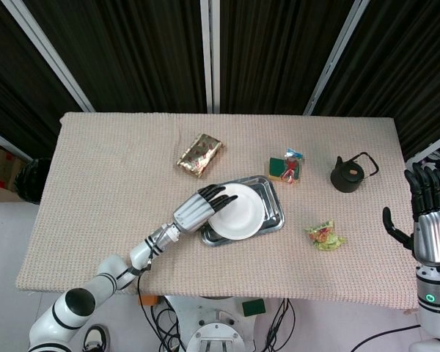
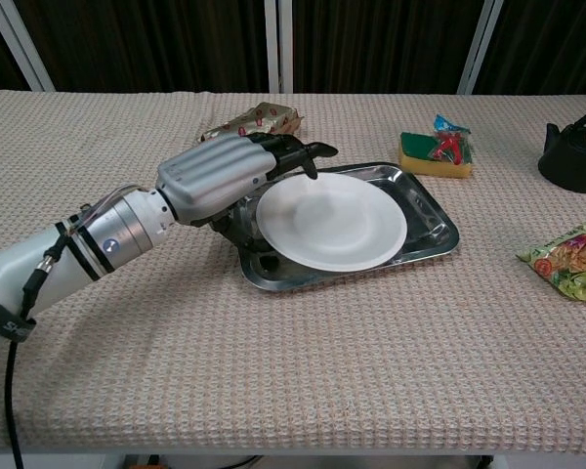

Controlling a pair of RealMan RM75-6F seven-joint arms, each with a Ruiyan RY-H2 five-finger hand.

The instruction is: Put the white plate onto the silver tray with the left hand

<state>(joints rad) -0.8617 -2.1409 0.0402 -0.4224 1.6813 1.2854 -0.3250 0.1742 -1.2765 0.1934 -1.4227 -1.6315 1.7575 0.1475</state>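
The white plate lies flat on the silver tray, covering its left and middle part. My left hand hovers at the plate's left rim with its fingers stretched out above the plate and off it. Its thumb hangs low by the tray's left edge. Nothing is in that hand. My right hand stands upright at the far right edge of the head view, fingers apart and empty, well away from the tray.
A gold wrapped packet lies behind the left hand. A yellow-green sponge with a small packet, a black kettle and a green snack bag sit right of the tray.
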